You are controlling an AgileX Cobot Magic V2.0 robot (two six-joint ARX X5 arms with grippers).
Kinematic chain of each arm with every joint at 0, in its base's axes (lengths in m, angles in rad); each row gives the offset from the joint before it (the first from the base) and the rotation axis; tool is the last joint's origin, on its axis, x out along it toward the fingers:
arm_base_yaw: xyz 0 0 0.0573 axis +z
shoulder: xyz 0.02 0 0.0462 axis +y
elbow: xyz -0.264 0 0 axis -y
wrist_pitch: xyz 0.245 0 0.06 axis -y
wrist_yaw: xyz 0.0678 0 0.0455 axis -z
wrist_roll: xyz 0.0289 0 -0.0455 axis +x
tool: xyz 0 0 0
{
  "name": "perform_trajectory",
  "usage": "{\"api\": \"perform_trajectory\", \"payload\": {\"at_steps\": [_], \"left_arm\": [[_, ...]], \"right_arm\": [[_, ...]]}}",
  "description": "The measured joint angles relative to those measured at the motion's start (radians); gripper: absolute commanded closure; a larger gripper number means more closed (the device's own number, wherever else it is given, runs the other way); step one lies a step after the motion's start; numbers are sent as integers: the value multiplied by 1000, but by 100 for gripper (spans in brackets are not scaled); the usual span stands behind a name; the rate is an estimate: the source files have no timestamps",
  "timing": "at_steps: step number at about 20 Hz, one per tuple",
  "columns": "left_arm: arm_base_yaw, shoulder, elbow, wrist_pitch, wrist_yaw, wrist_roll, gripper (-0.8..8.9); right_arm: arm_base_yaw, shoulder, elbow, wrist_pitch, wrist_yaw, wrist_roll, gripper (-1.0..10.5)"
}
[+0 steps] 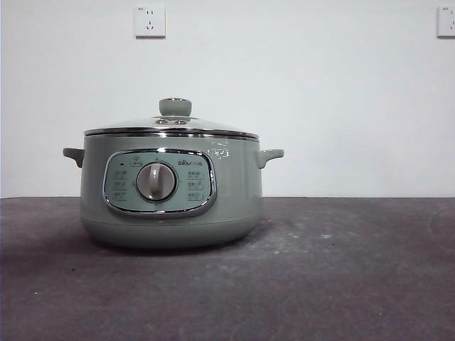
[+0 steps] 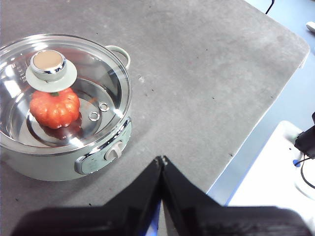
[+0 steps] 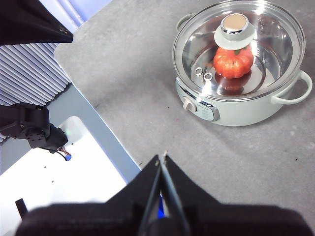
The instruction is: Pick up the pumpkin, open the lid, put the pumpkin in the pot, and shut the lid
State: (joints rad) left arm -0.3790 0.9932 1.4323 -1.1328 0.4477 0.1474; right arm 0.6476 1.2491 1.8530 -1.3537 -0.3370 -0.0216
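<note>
Checking the closed pot, both claws clenched and away

Looking level across the table in the front view, the pot [image 1: 169, 188] stands alone with the lid [image 1: 171, 128] sitting flat on its rim, and no arm shows. The pot wall hides the inside, so the pumpkin cannot be seen from here. I judge the task to be at its end: what remains is only to confirm that the lid sits even all around.

From the left wrist view, the left gripper [image 2: 161, 161] is clenched, its jaws pressed together, holding nothing. The pot is well apart from it, ahead and to one side. Through the glass the pumpkin [image 2: 55, 108] rests on the pot floor, directly below the knob. The left edge of the pot is cut off by the frame.

From the right wrist view, the right gripper [image 3: 161, 158] is also clenched and empty, far from the pot, near the table edge. The pumpkin appears again under the lid. Its stem is covered by the knob. To finish well, both arms should stay clear, so that nothing pushes the lid.
</note>
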Motion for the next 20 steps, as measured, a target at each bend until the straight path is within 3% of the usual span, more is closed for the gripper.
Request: {"api": "perform_trajectory", "payload": {"at_steps": [14, 20], "left_arm": [[1, 0, 0, 14, -21, 21, 817], [182, -141, -67, 332, -55, 98, 817]], "right_arm": [[0, 0, 0, 0, 0, 0, 946], [0, 0, 0, 0, 0, 0, 946]]}}
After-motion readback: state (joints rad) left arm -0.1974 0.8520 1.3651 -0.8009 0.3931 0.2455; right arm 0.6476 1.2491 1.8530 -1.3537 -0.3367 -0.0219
